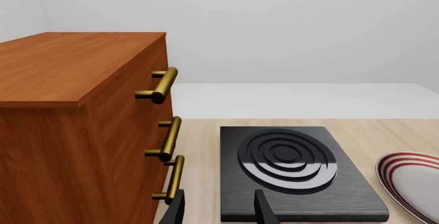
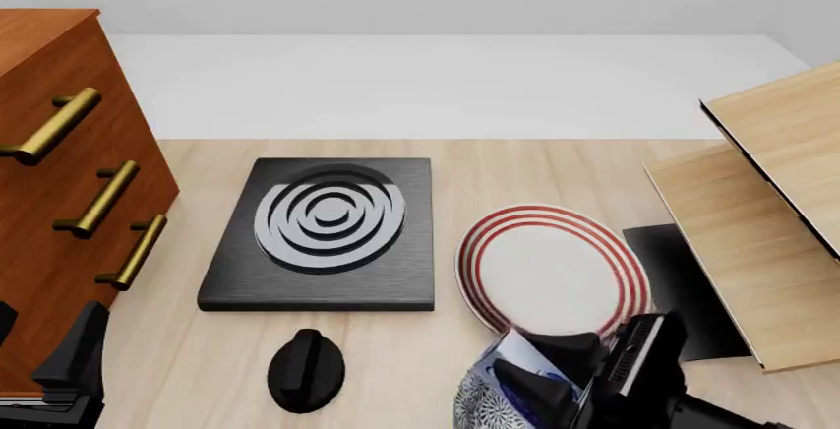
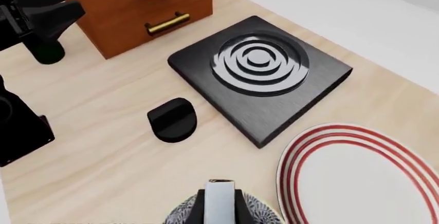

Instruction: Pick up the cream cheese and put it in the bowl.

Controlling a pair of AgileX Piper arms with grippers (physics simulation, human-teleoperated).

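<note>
The cream cheese point(image 2: 521, 353), a small blue and white box, hangs just over the speckled bowl point(image 2: 475, 404) at the table's front edge, right of centre. My right gripper point(image 2: 536, 378) is shut on it. In the right wrist view the box's pale face point(image 3: 219, 197) shows between the dark fingers, with the bowl's rim point(image 3: 264, 212) right beneath. My left gripper point(image 1: 221, 211) is open and holds nothing; it hovers at the front left beside the cabinet, its fingers point(image 1: 180, 208) pointing toward the stove.
A wooden drawer cabinet point(image 2: 53, 153) with brass handles stands at the left. A black stove plate point(image 2: 329, 237) lies mid-table, with a black knob point(image 2: 306, 370) in front of it. A red-ringed white plate point(image 2: 552, 267) sits behind the bowl. A light wooden rack point(image 2: 761, 213) stands at the right.
</note>
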